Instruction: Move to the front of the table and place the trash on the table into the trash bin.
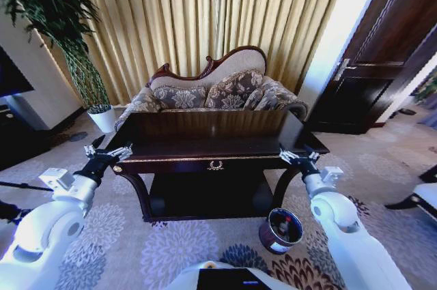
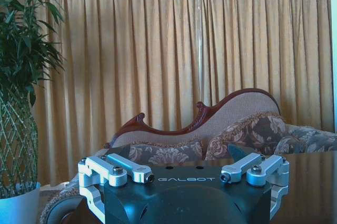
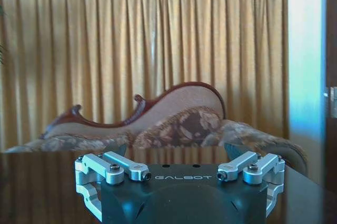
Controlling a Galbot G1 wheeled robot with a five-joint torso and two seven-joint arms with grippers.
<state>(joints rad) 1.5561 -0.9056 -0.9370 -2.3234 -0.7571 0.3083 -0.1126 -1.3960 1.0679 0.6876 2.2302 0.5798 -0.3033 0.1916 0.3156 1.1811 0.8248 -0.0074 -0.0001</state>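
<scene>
The table [image 1: 212, 143], glossy dark brown with a gold ornament on its front rail, stands straight ahead of me. On the carpet by its front right leg sits the trash bin [image 1: 268, 238], small, round and dark. Trash [image 1: 287, 224] lies inside it, showing as pale and red bits through the mouth. My left gripper [image 1: 108, 152] [image 2: 184, 177] hovers open at the table's front left corner, holding nothing. At the front right corner my right gripper [image 1: 298, 157] [image 3: 183, 175] is open too, above and just behind the bin.
A floral sofa [image 1: 218, 92] stands behind the table before gold curtains. A plant in a white pot [image 1: 102, 119] is at the back left, a dark cabinet [image 1: 13, 140] at the left, a dark door [image 1: 382, 58] at the right. Patterned carpet surrounds the table.
</scene>
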